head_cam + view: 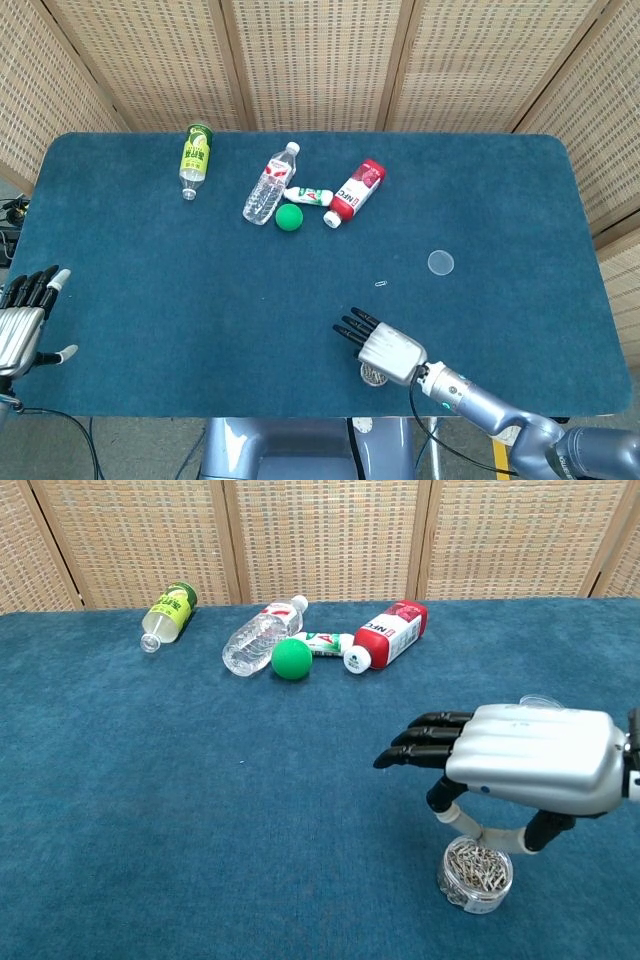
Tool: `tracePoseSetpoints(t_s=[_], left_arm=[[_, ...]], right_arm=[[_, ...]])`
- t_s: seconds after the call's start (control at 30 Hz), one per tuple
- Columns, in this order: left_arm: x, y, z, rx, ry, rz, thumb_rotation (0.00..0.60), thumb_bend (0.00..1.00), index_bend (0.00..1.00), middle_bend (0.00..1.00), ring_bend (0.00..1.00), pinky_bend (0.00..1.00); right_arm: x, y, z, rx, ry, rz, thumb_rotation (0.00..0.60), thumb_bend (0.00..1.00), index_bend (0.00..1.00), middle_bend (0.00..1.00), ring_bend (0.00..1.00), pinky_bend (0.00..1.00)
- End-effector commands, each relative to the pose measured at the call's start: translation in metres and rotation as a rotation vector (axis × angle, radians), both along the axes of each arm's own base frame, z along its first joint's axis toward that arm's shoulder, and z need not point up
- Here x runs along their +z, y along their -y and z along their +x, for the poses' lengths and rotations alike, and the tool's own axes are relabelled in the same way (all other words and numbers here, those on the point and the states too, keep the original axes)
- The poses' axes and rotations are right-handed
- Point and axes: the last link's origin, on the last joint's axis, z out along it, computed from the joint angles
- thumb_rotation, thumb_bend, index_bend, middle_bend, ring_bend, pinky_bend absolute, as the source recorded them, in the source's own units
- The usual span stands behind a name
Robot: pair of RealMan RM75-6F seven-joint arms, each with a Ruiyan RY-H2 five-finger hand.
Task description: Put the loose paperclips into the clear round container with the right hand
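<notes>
The clear round container [372, 376] [476, 876], filled with several paperclips, stands near the table's front edge. My right hand [384, 347] [521, 768] hovers just above it, palm down, fingers stretched toward the left and thumb curved underneath, holding nothing that shows. One loose paperclip [381, 283] lies on the cloth farther back, apart from the hand; in the chest view the hand hides it. My left hand [24, 321] hovers at the front left edge with its fingers spread and nothing in it.
The container's clear lid [440, 263] [536, 700] lies flat behind the right hand. At the back lie a green bottle [195, 155], a clear water bottle [269, 185], a green ball [289, 217], a small tube [309, 195] and a red-white bottle [356, 190].
</notes>
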Motion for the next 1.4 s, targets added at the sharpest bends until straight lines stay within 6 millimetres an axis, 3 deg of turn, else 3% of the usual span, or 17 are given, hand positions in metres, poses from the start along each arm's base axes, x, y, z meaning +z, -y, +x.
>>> tracePoseSetpoints(t_s=[0.03,0.4,1.1,1.4], left_arm=[[0.001,0.0,0.0,-0.001,0.001,0.002,0.6,0.0,0.0,0.0,0.0,0.0],[0.002,0.001,0.0,-0.001,0.004,0.002,0.6,0.0,0.0,0.0,0.0,0.0],[0.002,0.001,0.0,-0.001,0.005,0.0,0.6,0.0,0.0,0.0,0.0,0.0],[0.002,0.002,0.001,-0.002,0.003,-0.001,0.6,0.0,0.0,0.0,0.0,0.0]], right_arm=[[-0.006,-0.003,0.004,0.006,-0.008,0.013,0.6,0.4,0.63,0.04,0.0,0.0],[-0.021,-0.008,0.007,0.021,-0.043,0.033,0.6,0.4,0.63,0.04,0.0,0.0],[-0.011,0.001,-0.005,0.046,-0.108,-0.018,0.6,0.4,0.63,0.04,0.0,0.0],[-0.007,0.001,-0.007,0.046,-0.115,-0.037,0.6,0.06,0.59,0.04,0.0,0.0]])
